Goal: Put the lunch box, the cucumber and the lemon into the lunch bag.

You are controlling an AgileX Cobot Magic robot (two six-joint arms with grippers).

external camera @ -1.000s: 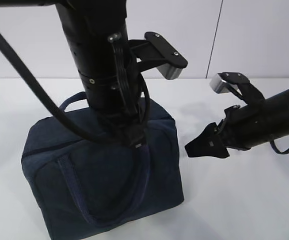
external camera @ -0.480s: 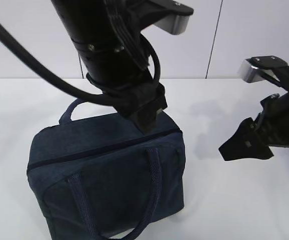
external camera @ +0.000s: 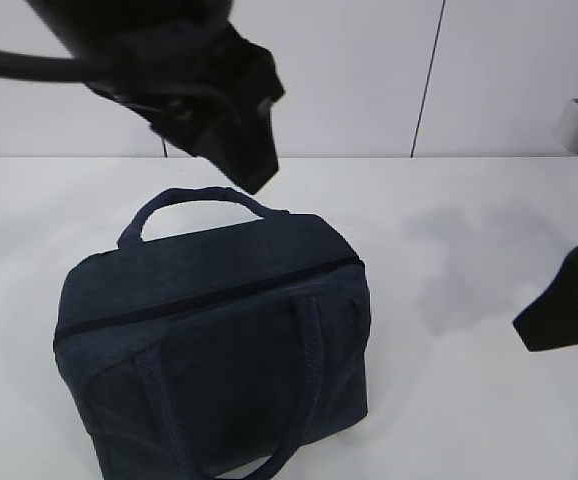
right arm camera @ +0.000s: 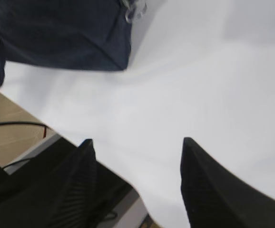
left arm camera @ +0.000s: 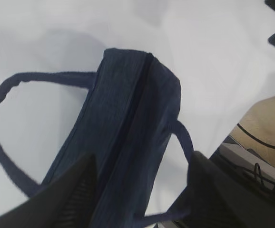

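Outside, lunch bag (external camera: 214, 340) zipped, upright on white worktop (external camera: 469, 250), left gripper (external camera: 231, 135) above it, left wrist, fingers (left arm camera: 75, 190) spread over bag top, holding nothing, right wrist, fingers (right arm camera: 206, 185) spread, empty, bag beyond.

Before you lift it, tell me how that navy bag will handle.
The lunch bag probably holds its shape: it stands boxy, top flat. Its handles look floppy; one droops onto the table. Its broad base suggests that a push slides it rather than tips it.
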